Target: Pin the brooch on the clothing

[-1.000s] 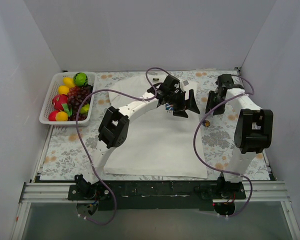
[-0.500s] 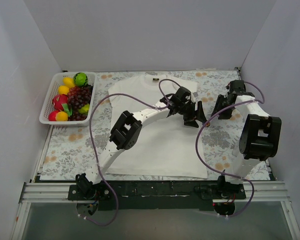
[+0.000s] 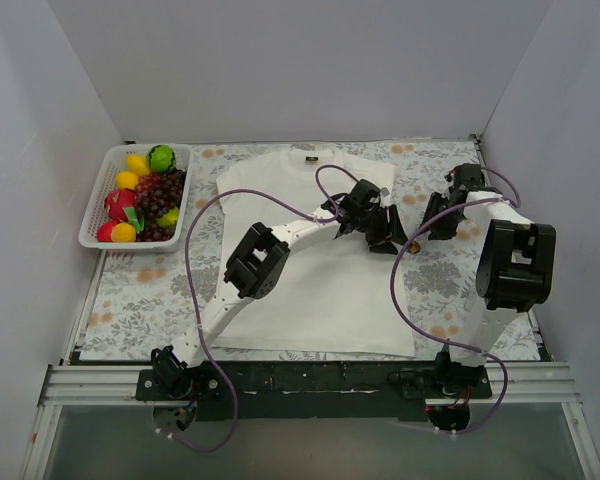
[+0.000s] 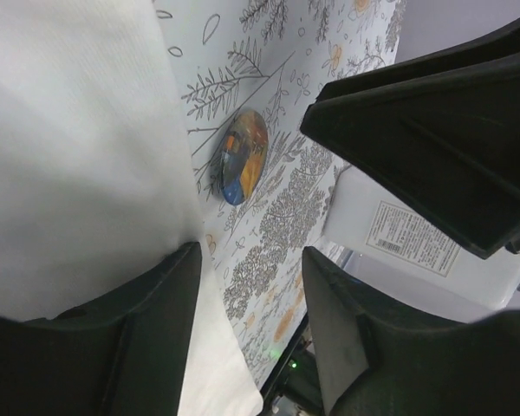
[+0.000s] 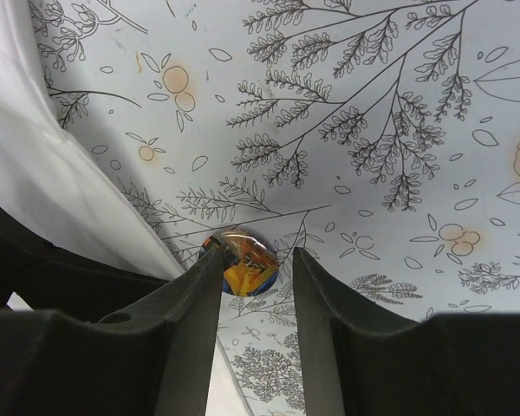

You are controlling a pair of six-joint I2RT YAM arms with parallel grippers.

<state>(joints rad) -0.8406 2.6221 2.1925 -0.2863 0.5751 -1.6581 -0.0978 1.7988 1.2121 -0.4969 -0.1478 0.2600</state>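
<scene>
1. Black right tool (image 5: 254,282), fingers spread, hovers beside the brooch (image 5: 240,256), which lies on the floral cloth (image 5: 373,130) just beside the T-shirt (image 5: 52,173) edge.
2. Beyond, the left tool (image 4: 250,260), likewise spread, sits close; a skewed pinch could flick the thin disc away.

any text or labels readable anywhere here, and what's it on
Nothing is readable.
White sticker on a white robot part: lines of print, too small to read.
Dark neck tag of the T-shirt: too small to read.
Brooch: orange-and-blue picture, no letters visible.
</scene>
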